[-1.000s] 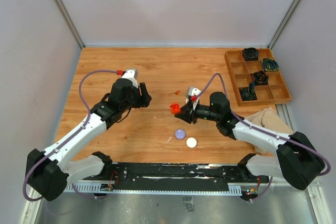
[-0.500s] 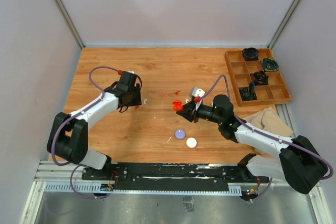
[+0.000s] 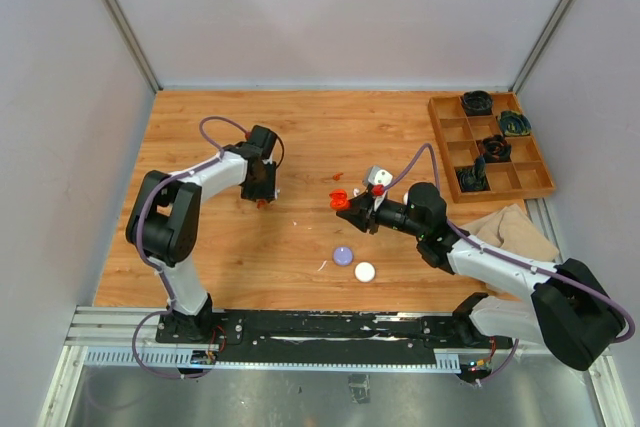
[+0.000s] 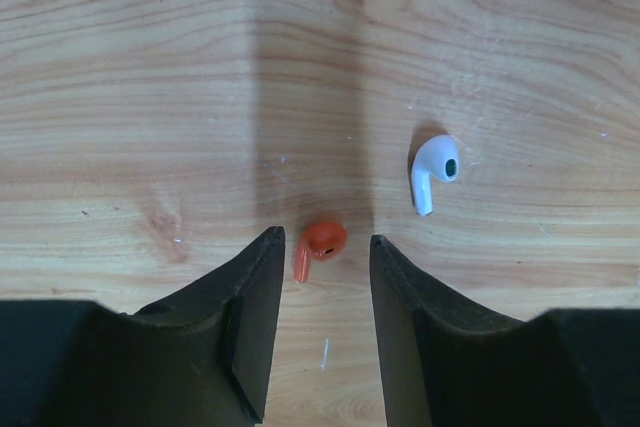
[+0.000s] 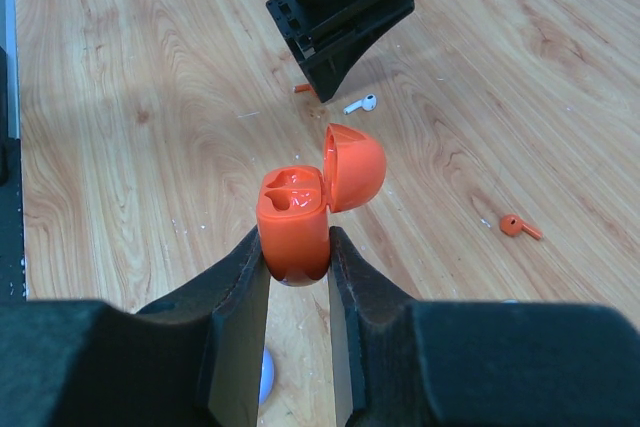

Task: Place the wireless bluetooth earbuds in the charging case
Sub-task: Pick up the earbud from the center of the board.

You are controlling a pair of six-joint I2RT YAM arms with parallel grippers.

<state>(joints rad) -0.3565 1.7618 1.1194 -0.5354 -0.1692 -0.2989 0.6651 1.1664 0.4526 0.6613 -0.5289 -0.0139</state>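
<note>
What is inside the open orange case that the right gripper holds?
Two moulded sockets show inside the orange case, and both look empty. The right gripper hides its lower sides.

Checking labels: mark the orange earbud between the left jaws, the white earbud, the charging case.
orange earbud [image 4: 325, 240], left wrist view, head.
white earbud [image 4: 432, 159], left wrist view, head.
charging case [image 5: 293, 237], right wrist view, body.

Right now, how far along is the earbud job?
Done: the right claw grips the orange charging case, lid open, both wells empty. In hand: the open left claw straddles one orange earbud, not yet gripped. Left: seat that one, then the second orange earbud lying loose. A white earbud lies beside the first.
</note>
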